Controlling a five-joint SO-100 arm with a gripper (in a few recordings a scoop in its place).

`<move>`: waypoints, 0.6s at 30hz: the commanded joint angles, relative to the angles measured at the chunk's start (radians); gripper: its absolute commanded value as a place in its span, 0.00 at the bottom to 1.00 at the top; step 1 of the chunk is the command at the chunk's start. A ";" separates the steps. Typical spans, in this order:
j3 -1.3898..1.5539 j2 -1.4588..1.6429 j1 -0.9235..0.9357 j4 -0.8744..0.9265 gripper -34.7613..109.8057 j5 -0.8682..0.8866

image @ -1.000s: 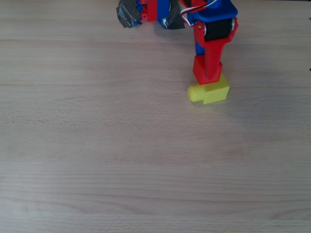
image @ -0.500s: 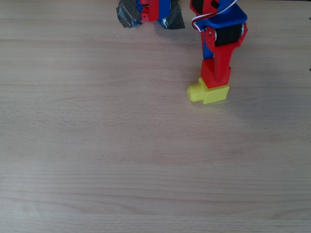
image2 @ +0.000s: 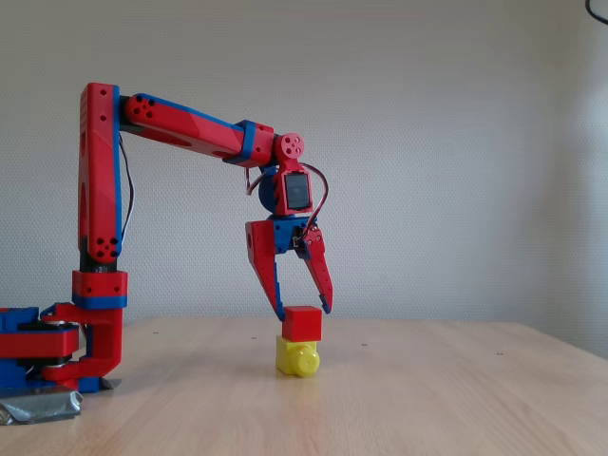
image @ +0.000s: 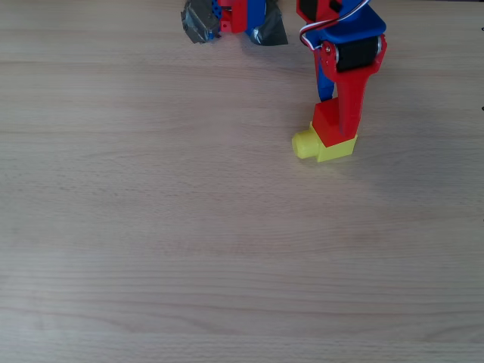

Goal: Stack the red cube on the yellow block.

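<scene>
The table was pale wood with a fine straight grain, bare apart from the arm's base and the two blocks. In the fixed view it ran back to a plain, faintly textured white wall, evenly lit, with a dark cable end showing at the top right corner. A patch of grey tape sat at the foot of the arm's base on the left.

The red cube rested on top of the yellow block, which stood on the table with its round stub pointing left in the overhead view. From above, the cube covered most of the block's square part.

The gripper hung over the stack with its jaws spread, one fingertip at each upper side of the cube; whether the tips touched it could not be told.
</scene>
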 commanded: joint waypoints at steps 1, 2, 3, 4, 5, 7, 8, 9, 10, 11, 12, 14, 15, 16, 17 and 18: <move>-0.074 0.041 0.020 0.028 0.42 0.020; -0.087 0.049 0.029 0.041 0.42 0.021; -0.100 0.060 0.041 0.055 0.42 0.023; -0.110 0.074 0.052 0.069 0.43 0.020; -0.121 0.087 0.064 0.083 0.43 0.017; -0.129 0.124 0.087 0.106 0.43 0.011; -0.129 0.146 0.101 0.117 0.43 0.005; -0.126 0.172 0.118 0.126 0.43 0.002; -0.115 0.204 0.138 0.133 0.42 -0.005; -0.103 0.241 0.161 0.140 0.42 -0.014; -0.083 0.285 0.186 0.140 0.40 -0.025; -0.026 0.383 0.241 0.123 0.36 -0.049; 0.008 0.431 0.272 0.110 0.33 -0.058; 0.048 0.480 0.298 0.097 0.31 -0.069; 0.095 0.526 0.324 0.083 0.29 -0.071; 0.144 0.569 0.348 0.067 0.27 -0.051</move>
